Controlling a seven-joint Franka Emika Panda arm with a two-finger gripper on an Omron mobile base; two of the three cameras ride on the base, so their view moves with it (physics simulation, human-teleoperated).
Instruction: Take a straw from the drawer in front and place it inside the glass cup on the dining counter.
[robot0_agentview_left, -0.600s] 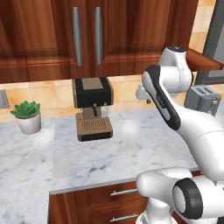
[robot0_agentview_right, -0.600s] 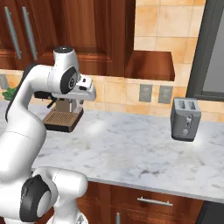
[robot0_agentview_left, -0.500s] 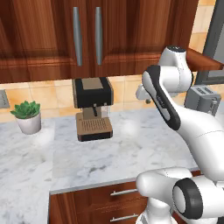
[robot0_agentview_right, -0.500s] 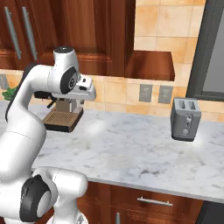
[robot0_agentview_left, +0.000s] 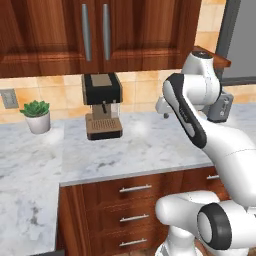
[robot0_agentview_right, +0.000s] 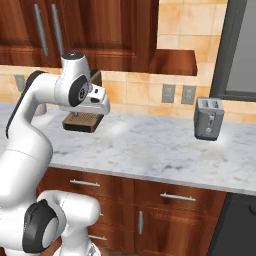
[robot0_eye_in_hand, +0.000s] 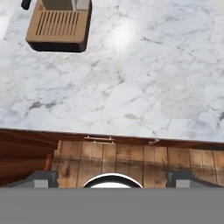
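The drawer (robot0_agentview_left: 136, 189) is the top reddish-brown front under the marble worktop, with a horizontal silver bar handle, and it is shut. From above, its handle (robot0_eye_in_hand: 99, 139) shows just below the worktop's edge. My gripper (robot0_eye_in_hand: 112, 179) hangs high above the worktop's front edge, pointing down, with its fingertips (robot0_eye_in_hand: 41, 178) far apart and nothing between them. The white hand (robot0_agentview_right: 98, 98) sits in front of the coffee machine. The straw, the glass cup and the dining counter are out of view.
A black and tan coffee machine (robot0_agentview_left: 102, 105) stands on the marble worktop (robot0_agentview_left: 150, 145) at the back. A potted plant (robot0_agentview_left: 37, 115) is to its left and a grey toaster (robot0_agentview_right: 209, 118) to the right. Wall cabinets with vertical handles hang above.
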